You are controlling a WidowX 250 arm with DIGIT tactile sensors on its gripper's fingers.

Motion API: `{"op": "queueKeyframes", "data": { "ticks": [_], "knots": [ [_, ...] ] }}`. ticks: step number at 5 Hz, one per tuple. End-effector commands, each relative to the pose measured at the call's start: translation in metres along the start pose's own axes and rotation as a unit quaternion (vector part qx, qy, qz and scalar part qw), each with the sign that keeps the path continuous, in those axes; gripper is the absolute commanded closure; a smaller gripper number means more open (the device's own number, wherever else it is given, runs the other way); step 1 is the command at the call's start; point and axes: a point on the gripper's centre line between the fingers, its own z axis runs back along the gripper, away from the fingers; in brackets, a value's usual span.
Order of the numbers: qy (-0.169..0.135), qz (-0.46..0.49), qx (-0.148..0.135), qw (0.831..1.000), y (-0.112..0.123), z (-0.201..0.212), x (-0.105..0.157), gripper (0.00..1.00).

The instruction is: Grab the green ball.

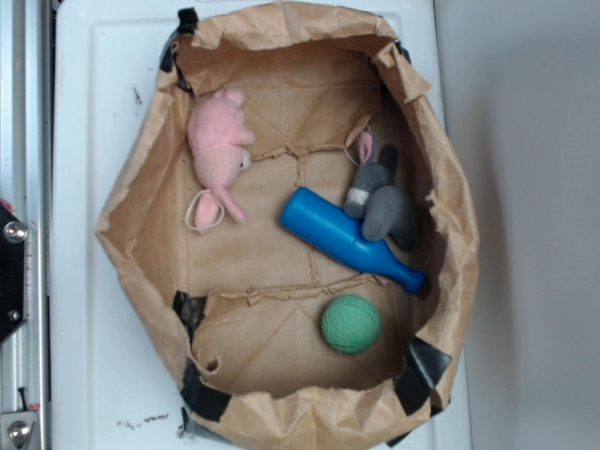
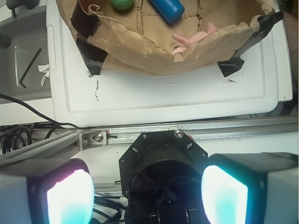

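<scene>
The green ball (image 1: pixel 351 323) lies on the floor of a brown paper bag tray (image 1: pixel 141 216), near its front right corner, just below the neck of a blue bottle toy (image 1: pixel 342 239). In the wrist view the green ball (image 2: pixel 122 3) peeks in at the top edge, far from my gripper (image 2: pixel 147 193). The gripper is open, its two glowing pads (image 2: pixel 70 198) wide apart with nothing between them. It hangs over the black robot base outside the tray. In the exterior view the gripper is out of sight.
A pink plush toy (image 1: pixel 217 150) lies at the tray's left, a grey plush rabbit (image 1: pixel 382 197) at its right. The tray sits on a white lid (image 2: pixel 163 93). An aluminium rail (image 2: pixel 196 128) and black cables (image 2: pixel 18 135) lie between lid and gripper.
</scene>
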Motion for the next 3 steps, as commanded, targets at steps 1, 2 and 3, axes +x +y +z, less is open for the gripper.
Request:
{"op": "queueKeyframes", "data": {
  "ticks": [1, 2, 3],
  "knots": [
    [0.000, 0.000, 0.000, 1.000, 0.000, 0.000, 0.000, 0.00],
    [-0.018, 0.054, 0.032, 0.998, 0.007, -0.005, 0.031, 0.00],
    [-0.028, 0.096, 0.042, 0.994, 0.018, -0.010, 0.061, 0.00]
  ]
}}
